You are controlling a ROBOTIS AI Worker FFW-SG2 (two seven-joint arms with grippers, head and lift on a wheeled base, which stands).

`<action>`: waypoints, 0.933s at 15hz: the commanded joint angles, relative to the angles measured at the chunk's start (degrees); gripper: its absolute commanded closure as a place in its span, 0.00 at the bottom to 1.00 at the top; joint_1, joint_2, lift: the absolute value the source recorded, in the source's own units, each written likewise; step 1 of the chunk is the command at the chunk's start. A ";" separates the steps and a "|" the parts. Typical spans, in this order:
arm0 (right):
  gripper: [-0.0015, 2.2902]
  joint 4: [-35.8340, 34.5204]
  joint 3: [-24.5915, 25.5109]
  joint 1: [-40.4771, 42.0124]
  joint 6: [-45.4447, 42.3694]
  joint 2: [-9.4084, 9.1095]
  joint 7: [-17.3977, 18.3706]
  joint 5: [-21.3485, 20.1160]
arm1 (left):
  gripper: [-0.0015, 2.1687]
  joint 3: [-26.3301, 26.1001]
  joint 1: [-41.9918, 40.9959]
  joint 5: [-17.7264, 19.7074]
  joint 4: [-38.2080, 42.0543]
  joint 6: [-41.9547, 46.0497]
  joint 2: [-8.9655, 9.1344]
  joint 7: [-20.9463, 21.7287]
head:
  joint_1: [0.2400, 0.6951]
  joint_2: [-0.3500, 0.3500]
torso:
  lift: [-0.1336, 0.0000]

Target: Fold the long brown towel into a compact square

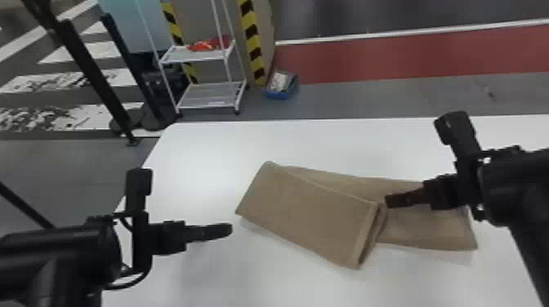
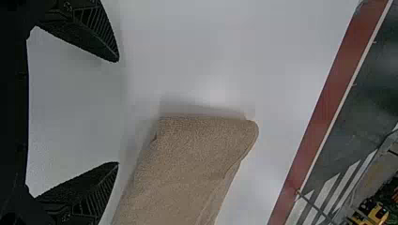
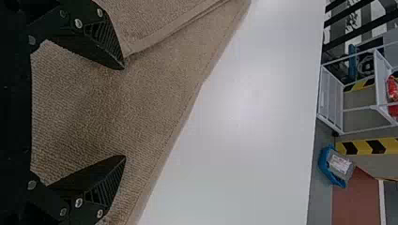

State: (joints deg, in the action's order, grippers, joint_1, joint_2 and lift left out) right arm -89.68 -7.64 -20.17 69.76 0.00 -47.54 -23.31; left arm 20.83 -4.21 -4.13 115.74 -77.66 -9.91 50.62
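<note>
brown towel lies on the white bench, part folded; its doubled left section sits askew over a longer single-looking strip to the right. left hand: spread wide, empty, just beside the towel's left end. right hand: also wide, fingers over the strip near the stacked edge, no grip seen. cloth judged light, limp and textured, unlikely to slip or break, but its layers may shear apart. recommended hold: all plies together at the stacked edge, pinched firmly.
</note>
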 commanded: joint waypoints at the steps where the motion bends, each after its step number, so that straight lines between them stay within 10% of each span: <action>1: 0.10 2.66 1.13 -1.19 -2.82 -0.05 0.43 -0.24 | 0.05 0.09 -0.19 0.00 0.01 0.00 0.07 0.00 | 1.00 0.81 | 0.07; 14: 0.10 -6.21 0.08 3.38 4.91 -0.05 -2.03 1.61 | 0.05 -0.18 -0.28 0.00 -0.16 0.00 -0.20 0.00 | 1.00 0.82 | 0.07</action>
State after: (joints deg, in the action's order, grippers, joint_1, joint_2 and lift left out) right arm -95.33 -7.14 -17.13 74.07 0.00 -49.60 -21.87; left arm 20.92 -4.49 -4.13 115.67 -77.66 -10.06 50.64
